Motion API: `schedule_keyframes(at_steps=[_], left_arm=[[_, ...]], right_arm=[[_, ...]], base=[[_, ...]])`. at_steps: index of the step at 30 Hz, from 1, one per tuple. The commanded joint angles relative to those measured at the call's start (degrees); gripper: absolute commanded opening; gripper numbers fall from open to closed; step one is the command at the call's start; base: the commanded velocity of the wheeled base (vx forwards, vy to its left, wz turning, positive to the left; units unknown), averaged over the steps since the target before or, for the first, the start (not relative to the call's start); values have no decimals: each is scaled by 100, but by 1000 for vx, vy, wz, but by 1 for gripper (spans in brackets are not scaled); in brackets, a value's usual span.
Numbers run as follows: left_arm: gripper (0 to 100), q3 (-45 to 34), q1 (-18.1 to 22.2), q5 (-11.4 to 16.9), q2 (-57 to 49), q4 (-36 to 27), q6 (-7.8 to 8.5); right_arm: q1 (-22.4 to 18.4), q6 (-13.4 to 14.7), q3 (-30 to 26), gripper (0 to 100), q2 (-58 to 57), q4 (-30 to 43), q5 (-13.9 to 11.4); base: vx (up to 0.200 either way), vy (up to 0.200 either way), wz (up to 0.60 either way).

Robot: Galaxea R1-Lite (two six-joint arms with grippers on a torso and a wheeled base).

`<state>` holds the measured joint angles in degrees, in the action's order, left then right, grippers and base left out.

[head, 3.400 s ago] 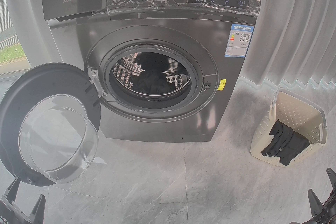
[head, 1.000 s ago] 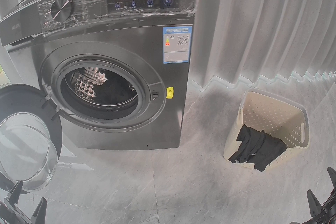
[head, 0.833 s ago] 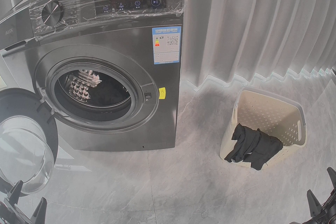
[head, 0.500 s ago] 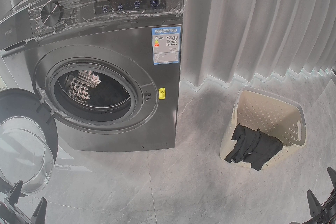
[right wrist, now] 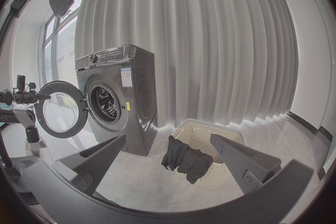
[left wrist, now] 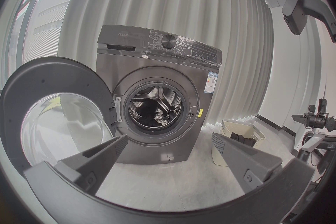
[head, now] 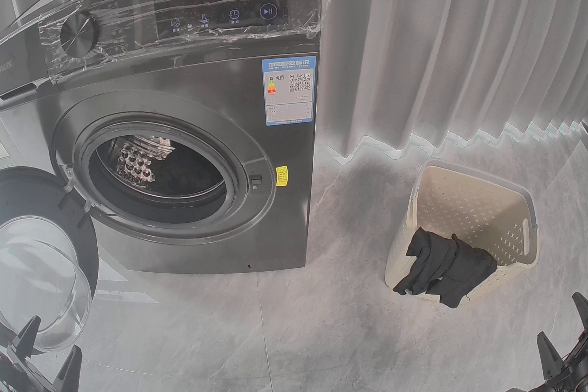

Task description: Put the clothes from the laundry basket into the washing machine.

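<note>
The head camera has swung toward the robot's right, so the whole scene slides left; nothing itself moves. The laundry basket (head: 484, 209) now sits nearer the middle, black clothes (head: 444, 271) draped over its near rim, ready for the next pick. The washing machine (head: 184, 75) stands with its door (head: 37, 197) open and 1 dark garment (head: 177, 173) in the drum. The left end effector (head: 54, 341) and right end effector (head: 560, 320) hang low, both spread wide and empty. A blue-and-white label (head: 288, 90) and a yellow sticker (head: 281, 175) mark the front; their small print is unreadable.
</note>
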<state>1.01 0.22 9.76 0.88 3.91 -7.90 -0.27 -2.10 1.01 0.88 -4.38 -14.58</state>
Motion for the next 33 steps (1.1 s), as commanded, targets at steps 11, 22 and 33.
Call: schedule_keyframes(at_steps=[11,22,33], left_arm=[[100,-101,4,-1,-70,4,-1],[100,-101,4,-1,-70,4,-1],[100,-101,4,-54,-70,4,8]], right_arm=[[0,-1,-101,100,-88,-2,-36],[0,8,-101,100,-88,-2,-27],[0,8,-101,100,-88,-2,-27]], base=[[0,0,-382],[0,0,-109],[0,-109,0]])
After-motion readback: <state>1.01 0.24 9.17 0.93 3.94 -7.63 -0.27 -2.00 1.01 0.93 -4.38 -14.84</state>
